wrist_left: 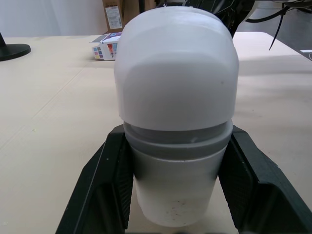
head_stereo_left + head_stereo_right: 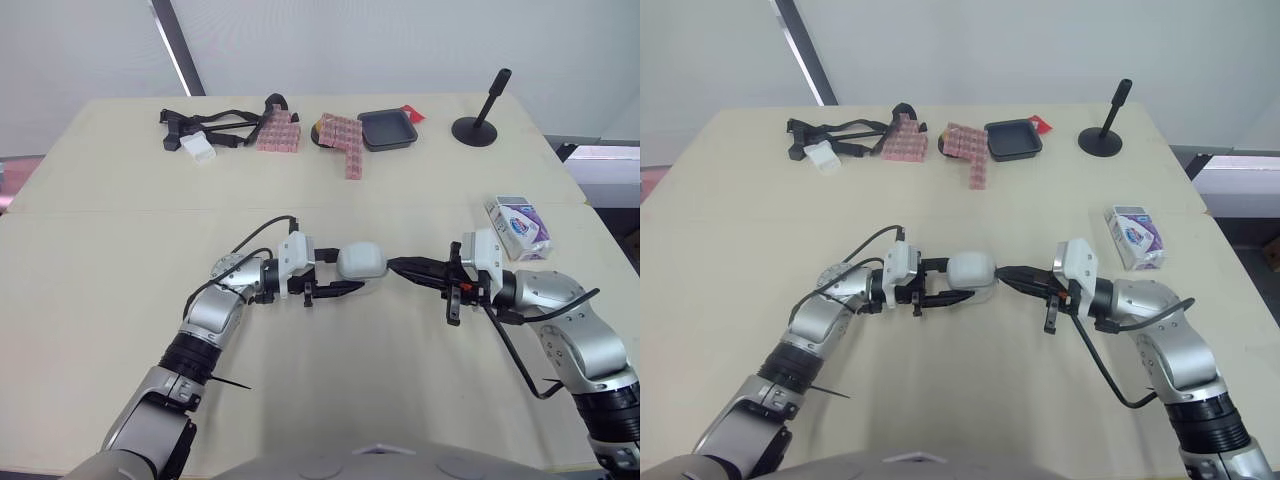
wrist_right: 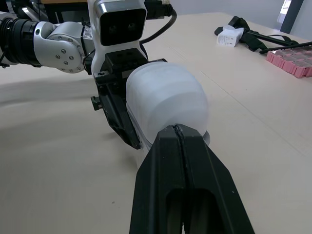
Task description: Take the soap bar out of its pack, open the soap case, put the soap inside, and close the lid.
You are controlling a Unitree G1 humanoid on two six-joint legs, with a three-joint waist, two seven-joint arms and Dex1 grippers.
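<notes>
Beige table (image 2: 120,380) setup: left gripper (image 2: 335,275) is clamped round the white soap case (image 2: 361,262), mid-table. Right gripper (image 2: 398,266) is pinched together, tips touching the case's lid. The purple-printed soap pack (image 2: 518,227) lies on the right side, writing unreadable.

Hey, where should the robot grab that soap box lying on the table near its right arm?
Take the soap pack across its two long sides, near the middle, coming straight down from above. It lies flat with bare table along both sides, and that is its narrower span. The right gripper is nearest, so probably best; the left gripper holds the soap case.
</notes>
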